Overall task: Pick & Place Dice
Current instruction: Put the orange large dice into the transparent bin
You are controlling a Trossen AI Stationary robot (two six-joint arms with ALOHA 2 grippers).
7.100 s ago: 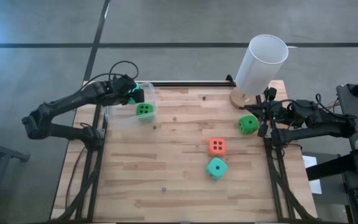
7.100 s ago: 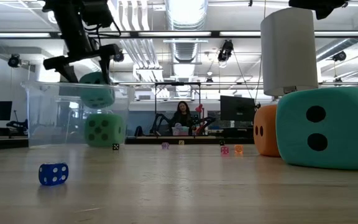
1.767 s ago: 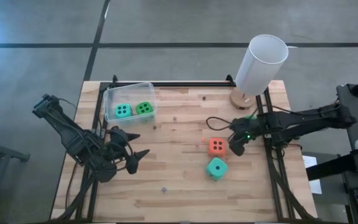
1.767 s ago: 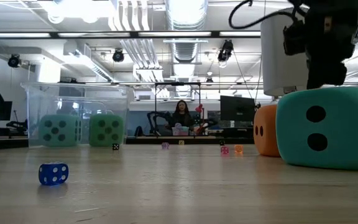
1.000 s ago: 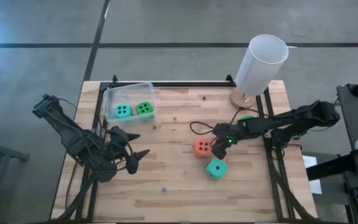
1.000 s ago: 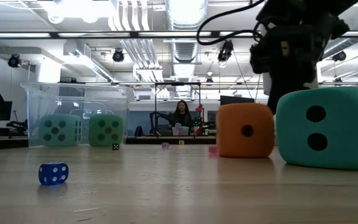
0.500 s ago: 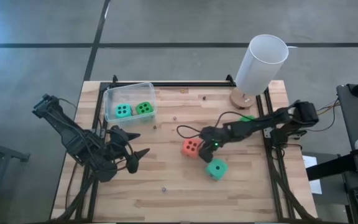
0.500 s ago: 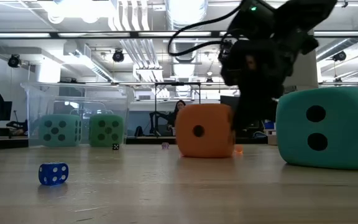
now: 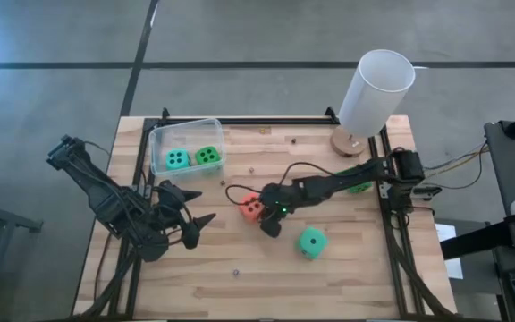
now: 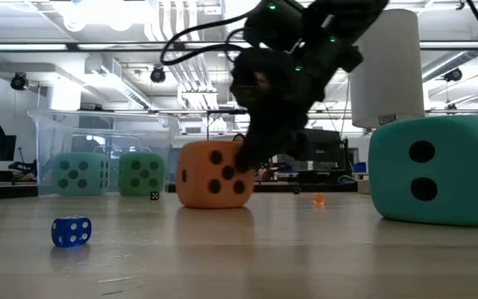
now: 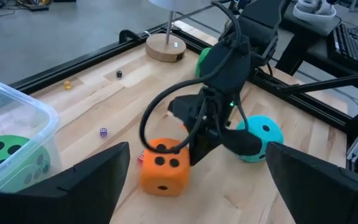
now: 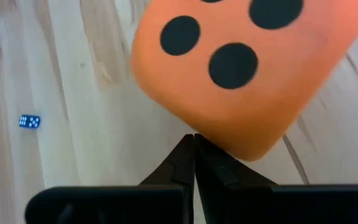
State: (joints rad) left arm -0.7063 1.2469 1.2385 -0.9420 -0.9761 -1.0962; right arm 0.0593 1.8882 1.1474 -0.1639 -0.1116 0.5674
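Orange die (image 9: 251, 207) with black pips at the dark fingers (image 12: 194, 163); teal die (image 9: 311, 241) beyond them; pale striped wood table (image 9: 240, 286).

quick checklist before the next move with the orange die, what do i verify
1. Right gripper jaws shut, tip against the orange foam die, pushing rather than gripping: ok.
2. Orange die flat on the wooden table, not lifted: ok.
3. Left gripper jaws open, waiting at the table's left side, apart from the die: ok.
4. Clear plastic tub holds one teal die and one green die, with room for more: ok.
5. Teal foam die clear of the right arm's path: ok.
6. Tiny blue die near the orange die's track: not ok.
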